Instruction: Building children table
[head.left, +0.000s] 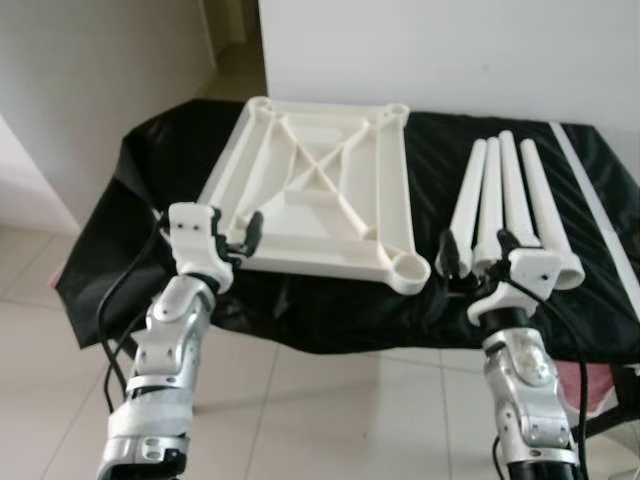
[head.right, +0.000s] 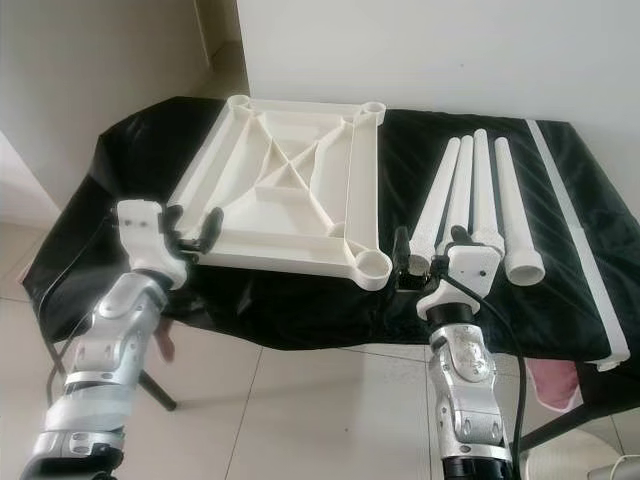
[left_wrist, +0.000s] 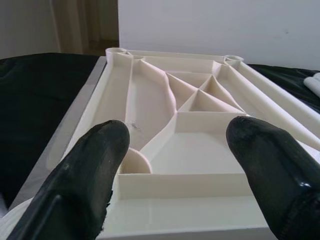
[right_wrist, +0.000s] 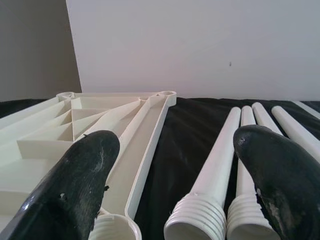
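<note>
Tabletop (head.left: 320, 185) upside down on black cloth (head.left: 450, 150), ribs up, long axis running 6 to 12 o'clock, near edge close to cloth's front drop. Socket (head.left: 408, 267) at near right corner overhangs toward 5 o'clock. Four legs (head.left: 510, 200) at 3 o'clock of tabletop, side by side, long axes about 6 to 12, threaded ends toward robot, tips converging slightly toward 12. Bare cloth strip between tabletop and legs; more free cloth at 9 o'clock of tabletop. White wall (head.left: 450, 50) behind at 12, tiled floor (head.left: 330, 410) below front edge.

Left gripper (head.left: 238, 235) at tabletop's near left corner, fingers (left_wrist: 90, 170) spread wide, nothing held; wrist view looks along ribs, X brace and far sockets, near edge between fingers. Right gripper (head.left: 478, 255) just before legs' threaded ends, fingers (right_wrist: 80, 180) wide apart, empty; wrist view shows thread rings on two nearest legs, not readable in eye views. Right eye view shows pink item (head.right: 560, 380) under cloth at 4 o'clock and pale strip (head.right: 580, 250) along cloth's right side.
</note>
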